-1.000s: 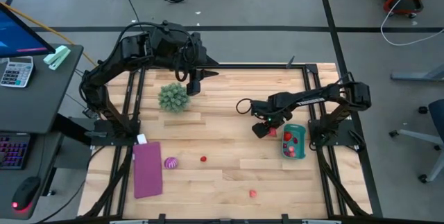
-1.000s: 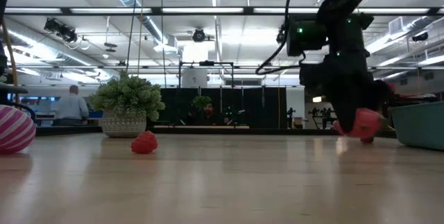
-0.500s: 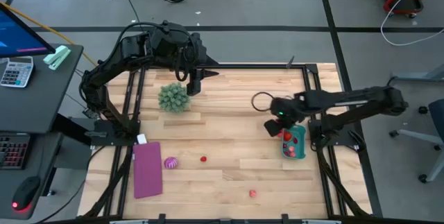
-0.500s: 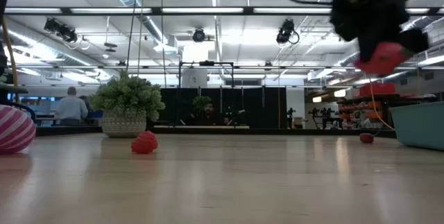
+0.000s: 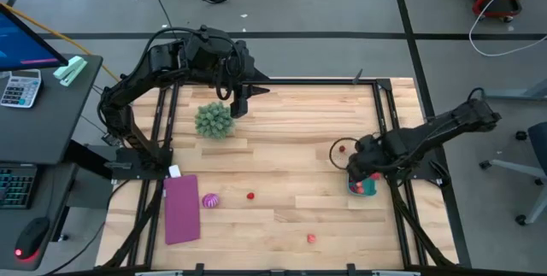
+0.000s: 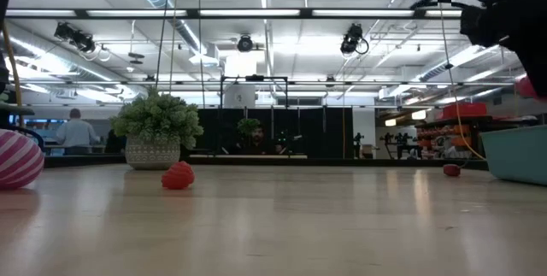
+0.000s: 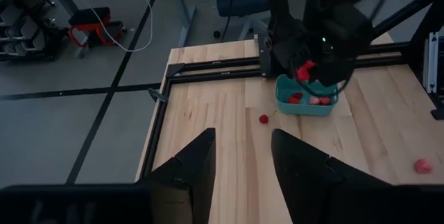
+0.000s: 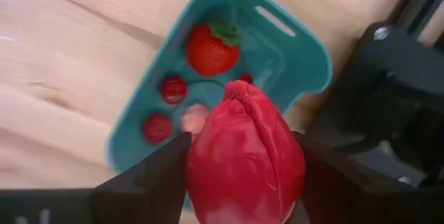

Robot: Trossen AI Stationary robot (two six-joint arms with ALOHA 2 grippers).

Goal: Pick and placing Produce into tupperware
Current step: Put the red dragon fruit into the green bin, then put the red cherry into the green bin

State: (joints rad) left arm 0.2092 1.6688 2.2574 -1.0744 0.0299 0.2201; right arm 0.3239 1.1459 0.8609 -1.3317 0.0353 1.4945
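Note:
The teal tub [image 5: 366, 184] stands at the table's right edge and holds a strawberry [image 8: 210, 49] and several small red and pink pieces. My right gripper [image 5: 362, 170] hangs over the tub [image 8: 277, 50], shut on a red fruit piece [image 8: 244, 158]. Loose on the table are a cherry [image 5: 342, 148], a small red piece [image 5: 250, 196], a pink piece [image 5: 312, 238] and a magenta striped ball [image 5: 210, 200]. My left gripper [image 5: 239, 103] is open and empty, raised over the far left of the table. My right gripper pinches the red fruit piece by its two opposite sides [image 8: 198, 161] between its two fingers [image 8: 149, 179]. The fingers point down from above. The piece is lifted clear, above the tub's open top.
A green spiky plant ball [image 5: 213, 120] stands under my left arm. A purple mat [image 5: 181, 208] lies at the near left beside the striped ball. The black table frame [image 5: 389, 131] runs close to the right of the tub. Bare wood lies in the table's middle.
My right gripper has lifted the red fruit piece off the table and carried it toward the table's right edge, from the bare wood left of the tub to a place above the tub. It has stayed shut on the piece.

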